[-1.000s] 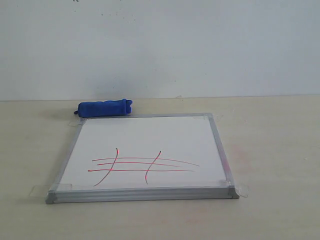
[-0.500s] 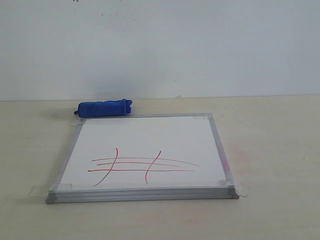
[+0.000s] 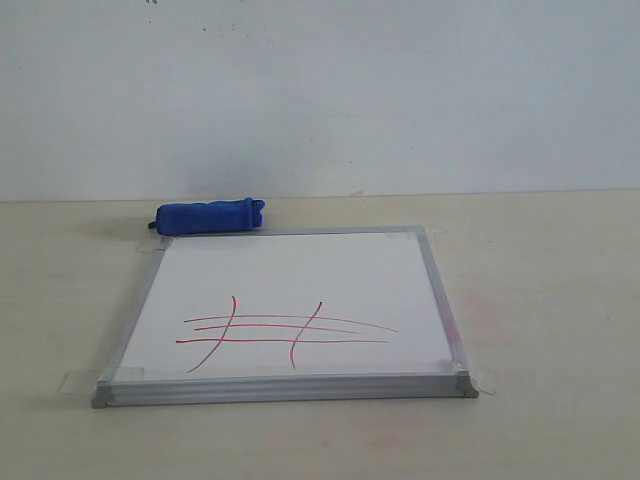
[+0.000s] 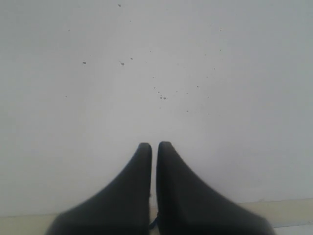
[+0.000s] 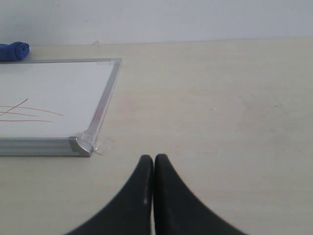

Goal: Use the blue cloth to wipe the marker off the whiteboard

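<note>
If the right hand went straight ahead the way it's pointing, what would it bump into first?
Probably nothing nearby: ahead of the right hand lies bare table, then the wall. The whiteboard sits off to one side.

— How does the left gripper [image 4: 154,145] stand?
— Its two black fingers [image 4: 132,196] are closed together tip to tip, with nothing between them.
— And the right gripper [image 5: 153,157]?
— The same. Both of its dark fingers [image 5: 176,200] meet along their length, empty, and point out low over the table [image 5: 220,98].
</note>
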You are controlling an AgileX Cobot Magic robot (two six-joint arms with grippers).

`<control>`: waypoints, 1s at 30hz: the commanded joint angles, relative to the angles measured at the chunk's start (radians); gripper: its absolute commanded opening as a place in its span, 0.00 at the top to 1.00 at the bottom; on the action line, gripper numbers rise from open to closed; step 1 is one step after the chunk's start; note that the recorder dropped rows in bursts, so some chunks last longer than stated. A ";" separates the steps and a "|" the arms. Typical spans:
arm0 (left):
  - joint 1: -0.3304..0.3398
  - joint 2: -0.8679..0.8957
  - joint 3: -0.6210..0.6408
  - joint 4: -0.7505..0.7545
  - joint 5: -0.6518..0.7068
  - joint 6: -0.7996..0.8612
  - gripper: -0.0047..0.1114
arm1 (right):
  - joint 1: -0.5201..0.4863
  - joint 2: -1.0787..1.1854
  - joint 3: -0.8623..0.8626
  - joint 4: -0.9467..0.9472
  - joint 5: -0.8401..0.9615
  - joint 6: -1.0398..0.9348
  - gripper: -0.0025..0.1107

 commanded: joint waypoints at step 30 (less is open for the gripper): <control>-0.002 0.849 -0.476 1.230 -0.274 -1.033 0.93 | -0.003 -0.004 -0.001 -0.002 -0.006 0.000 0.98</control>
